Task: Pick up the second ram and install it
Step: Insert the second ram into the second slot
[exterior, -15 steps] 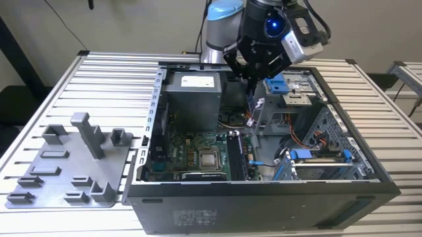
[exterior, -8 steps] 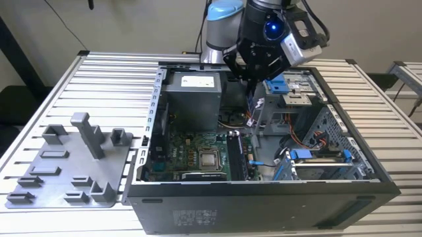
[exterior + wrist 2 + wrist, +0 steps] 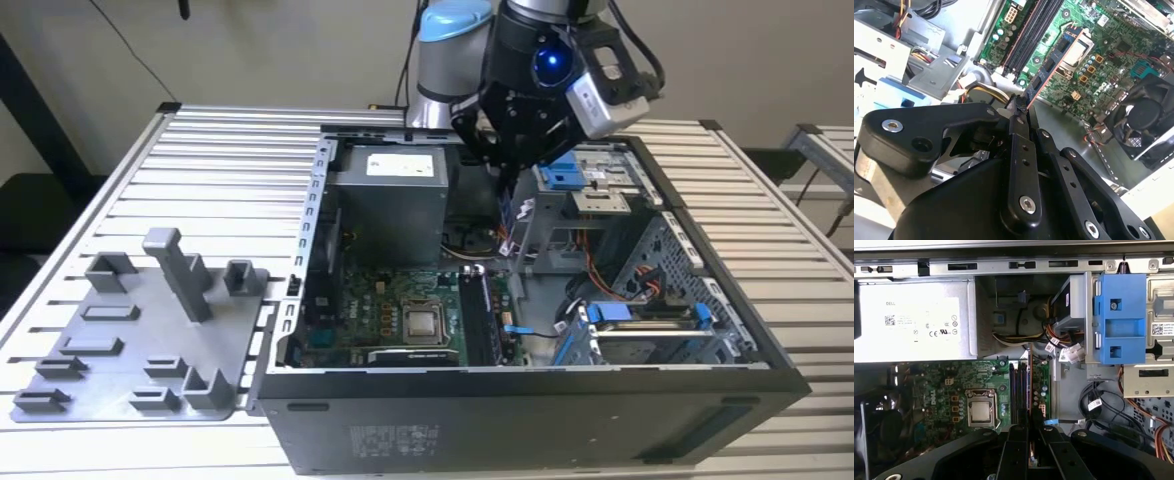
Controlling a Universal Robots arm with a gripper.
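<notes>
Second ram pinched edge-on by gripper, upper centre of exterior view.
1 end hidden in that grip; long axis runs parallel to memory slots.

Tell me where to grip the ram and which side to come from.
Pinch the ram across its two flat faces, at the edge away from the slots, coming from above the open case. It is thin and flat, so probably only the faces give a firm hold, and the slot-side edge must stay free. The gripper is shut on it this way.
</notes>
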